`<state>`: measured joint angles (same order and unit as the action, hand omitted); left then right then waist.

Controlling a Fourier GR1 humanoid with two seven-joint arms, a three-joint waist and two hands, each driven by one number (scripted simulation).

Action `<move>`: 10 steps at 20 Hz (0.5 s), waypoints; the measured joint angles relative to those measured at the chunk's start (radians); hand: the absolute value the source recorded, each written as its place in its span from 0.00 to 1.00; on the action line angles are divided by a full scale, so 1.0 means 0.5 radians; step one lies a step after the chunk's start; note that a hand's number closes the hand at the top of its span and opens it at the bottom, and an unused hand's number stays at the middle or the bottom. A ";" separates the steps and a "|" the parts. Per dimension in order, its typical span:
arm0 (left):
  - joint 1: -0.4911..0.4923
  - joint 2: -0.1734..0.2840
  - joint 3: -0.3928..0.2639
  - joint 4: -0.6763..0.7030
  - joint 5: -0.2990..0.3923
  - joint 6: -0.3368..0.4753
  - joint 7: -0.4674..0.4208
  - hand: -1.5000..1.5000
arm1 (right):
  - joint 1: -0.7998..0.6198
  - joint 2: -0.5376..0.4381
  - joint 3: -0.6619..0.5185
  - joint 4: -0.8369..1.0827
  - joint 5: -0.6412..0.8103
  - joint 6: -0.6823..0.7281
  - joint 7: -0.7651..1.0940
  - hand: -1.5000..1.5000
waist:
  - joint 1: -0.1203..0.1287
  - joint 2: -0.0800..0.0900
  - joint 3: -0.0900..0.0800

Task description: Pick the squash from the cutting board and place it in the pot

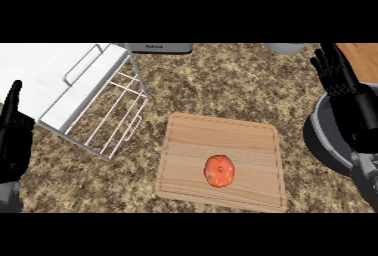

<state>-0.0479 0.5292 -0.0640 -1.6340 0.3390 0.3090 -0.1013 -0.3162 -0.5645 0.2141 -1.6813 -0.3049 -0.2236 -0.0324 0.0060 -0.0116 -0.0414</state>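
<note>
A: Where is the squash (219,170) right now?

B: It lies on the wooden cutting board (221,135), a little below the board's middle, orange and roundish. Nothing touches it.

A: And the hands?

B: The right hand (338,70) is up and to the right of the board, fingers straight and spread, holding nothing. It sits above the dark pot (319,142), which stands just off the board's right edge and is partly hidden by the forearm. The left hand (13,131) rests well to the left of the board, fingers straight and up, also empty.

A: So the pick has not begun?

B: I judge not. The squash is untouched.

A: What could go wrong from here?

B: The squash looks smooth and rounded, so fingers closing off-centre might roll it across the board rather than catch it. The pot is so near the board's right edge that the forearm could knock its rim on the way down or while carrying across. A low carry might clip that rim too.

A: Anything else nearby?

B: A white wire dish rack (100,97) stands left of the board, clear of the likely path.
</note>
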 measured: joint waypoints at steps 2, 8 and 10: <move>0.077 -0.043 -0.033 -0.074 -0.017 -0.005 -0.059 0.50 | 0.047 -0.019 -0.036 -0.032 -0.038 0.070 -0.044 1.00 | -0.003 -0.001 0.036; 0.025 -0.131 -0.070 -0.128 -0.005 0.026 -0.016 0.50 | 0.258 -0.259 -0.194 -0.046 -0.028 0.315 -0.189 0.00 | -0.077 0.009 0.065; 0.018 -0.158 -0.084 -0.135 0.004 0.039 0.010 0.50 | 0.407 -0.248 -0.197 0.002 0.135 0.181 -0.266 0.00 | -0.096 0.009 0.075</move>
<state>-0.0389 0.4503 -0.1061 -1.7016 0.3411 0.3287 -0.0964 -0.1125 -0.6884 0.1157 -1.6803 -0.2376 -0.1331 -0.1656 -0.0421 -0.0068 -0.0038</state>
